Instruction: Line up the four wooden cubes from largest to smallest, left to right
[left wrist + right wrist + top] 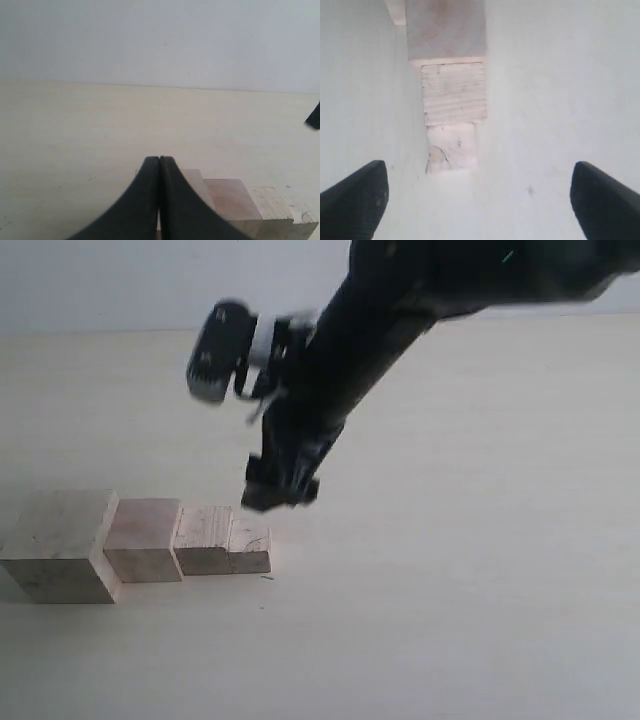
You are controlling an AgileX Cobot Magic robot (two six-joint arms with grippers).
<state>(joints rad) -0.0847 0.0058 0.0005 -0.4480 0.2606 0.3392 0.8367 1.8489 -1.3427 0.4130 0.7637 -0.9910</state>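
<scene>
The four wooden cubes stand touching in a row on the table, at the left in the exterior view. From left to right they are the largest cube (60, 545), the second cube (145, 538), the third cube (205, 538) and the smallest cube (250, 546). My right gripper (280, 492) hangs just above and right of the smallest cube (452, 147), touching none of them. It is open (480, 200) with nothing between its fingers. My left gripper (159, 161) is shut and empty, in front of the largest cube (197, 184); the exterior view does not show it.
The pale table (460, 570) stretches right of the row and toward the front edge. The dark right arm (380, 330) crosses from the upper right, its wrist camera (220, 350) sticking out to the left. A plain wall (160, 40) stands behind.
</scene>
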